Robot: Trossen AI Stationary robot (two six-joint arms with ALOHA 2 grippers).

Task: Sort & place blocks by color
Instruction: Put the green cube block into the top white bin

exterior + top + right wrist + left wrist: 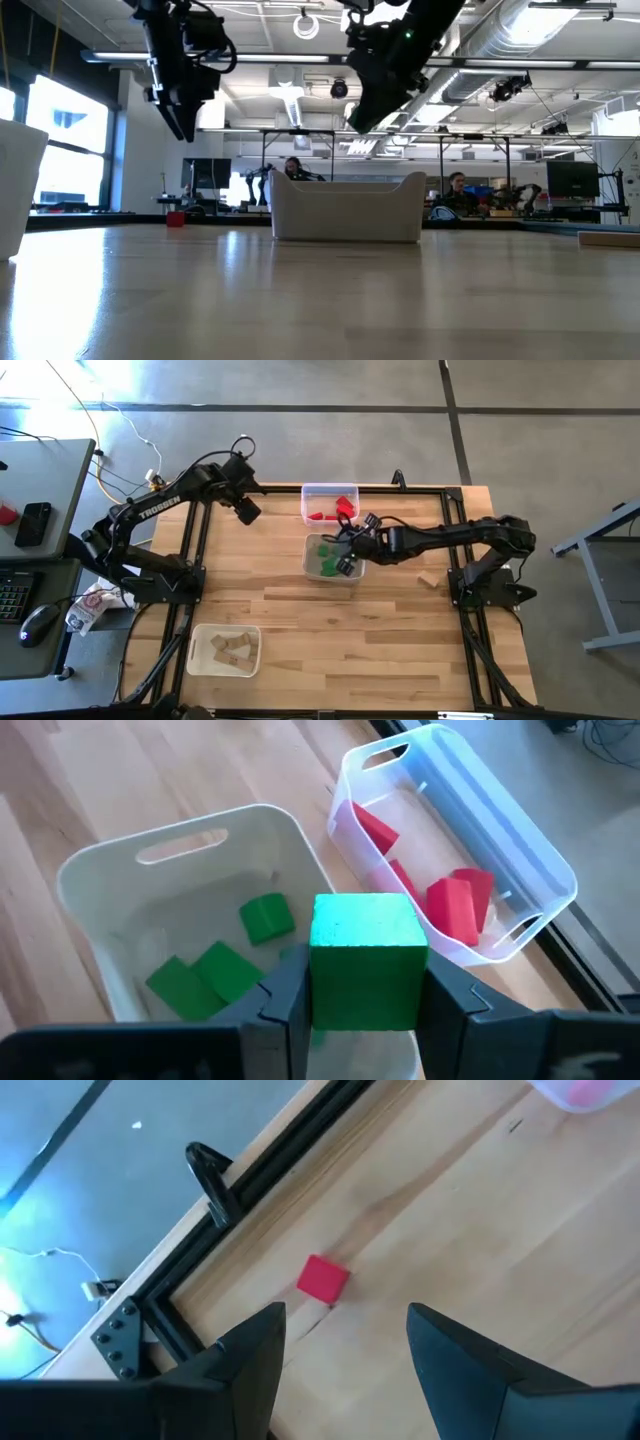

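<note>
Over the white tray [100, 870] the right gripper [365, 995] has a green cube [367, 955] pinched snug between its fingers, above the green blocks [225, 960] inside. Left gripper [345, 1345] hangs spread open and empty, a red cube [322, 1278] lying just past its fingertips.

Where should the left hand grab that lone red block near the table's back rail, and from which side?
Take the red block across two opposite flat side faces, coming straight down from above. It lies alone on bare wood, apart from the black rail, so both fingers have room. The left hand hovers open almost over it; the fingers look wide enough. Probably turn the wrist to square them with its faces.
</note>
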